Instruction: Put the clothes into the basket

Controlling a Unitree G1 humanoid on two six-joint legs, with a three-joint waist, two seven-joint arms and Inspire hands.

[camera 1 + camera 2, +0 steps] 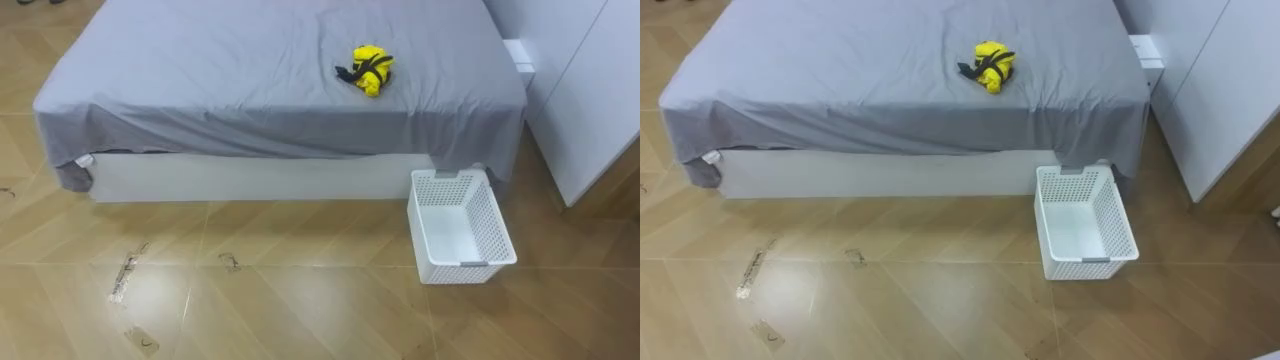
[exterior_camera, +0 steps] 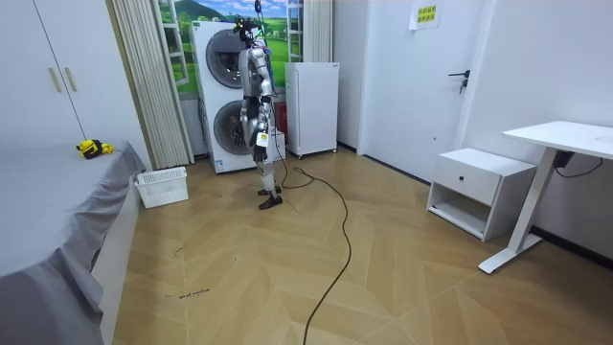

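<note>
A yellow and black bundle of clothes [image 1: 368,70] lies on the grey bed [image 1: 230,70], near its right front corner. A white perforated basket [image 1: 497,222] stands on the wooden floor just below that corner, with nothing inside. In the room view I stand upright in front of the stacked washing machines [image 2: 225,96], a few steps from the basket [image 2: 163,185] and facing the bed. My left hand [image 2: 261,141] and right hand [image 2: 252,134] hang by my body, too small to read.
White cabinet fronts [image 1: 590,90] rise right of the bed and basket. Small scraps of tape [image 1: 125,275] lie on the floor. Behind me are a white fridge [image 2: 312,105], a door, a low drawer unit [image 2: 479,187] and a white desk [image 2: 565,144].
</note>
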